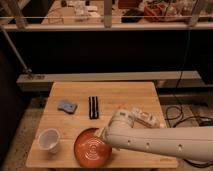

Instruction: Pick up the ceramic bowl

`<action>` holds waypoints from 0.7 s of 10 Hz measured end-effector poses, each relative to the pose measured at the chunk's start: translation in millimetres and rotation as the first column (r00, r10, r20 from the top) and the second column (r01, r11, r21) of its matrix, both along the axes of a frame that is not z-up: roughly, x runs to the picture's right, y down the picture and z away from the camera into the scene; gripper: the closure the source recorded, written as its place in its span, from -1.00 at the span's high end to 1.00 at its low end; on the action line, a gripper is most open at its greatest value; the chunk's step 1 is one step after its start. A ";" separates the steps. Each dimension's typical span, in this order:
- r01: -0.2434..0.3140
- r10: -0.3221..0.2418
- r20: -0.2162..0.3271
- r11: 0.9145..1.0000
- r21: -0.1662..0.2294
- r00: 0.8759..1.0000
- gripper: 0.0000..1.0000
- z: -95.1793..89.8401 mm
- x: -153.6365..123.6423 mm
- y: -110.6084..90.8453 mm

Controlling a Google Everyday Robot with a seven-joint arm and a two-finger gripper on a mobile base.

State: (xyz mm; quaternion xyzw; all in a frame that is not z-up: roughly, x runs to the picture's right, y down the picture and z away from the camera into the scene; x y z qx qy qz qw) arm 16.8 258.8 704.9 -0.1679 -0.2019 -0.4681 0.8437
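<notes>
The ceramic bowl (92,147) is a wide, shallow orange-red dish with faint white rings in its centre. It sits near the front edge of the wooden table (125,95). My white arm (155,140) reaches in from the right and ends at the bowl's right rim. The gripper (104,133) is at that rim, mostly hidden behind the arm.
A small white cup (49,140) stands left of the bowl. A blue-grey sponge (66,106) and a black bar-shaped object (93,107) lie further back on the table. A dark shelf unit and railing stand behind the table. Cables lie on the floor at the right.
</notes>
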 end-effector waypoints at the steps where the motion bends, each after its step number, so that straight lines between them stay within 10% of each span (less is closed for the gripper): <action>1: -0.005 0.005 0.009 1.000 -0.007 1.000 0.60 2.6 -1.3 4.0; 7: -0.023 0.024 0.041 0.999 -0.035 0.999 0.60 13.0 -6.4 21.6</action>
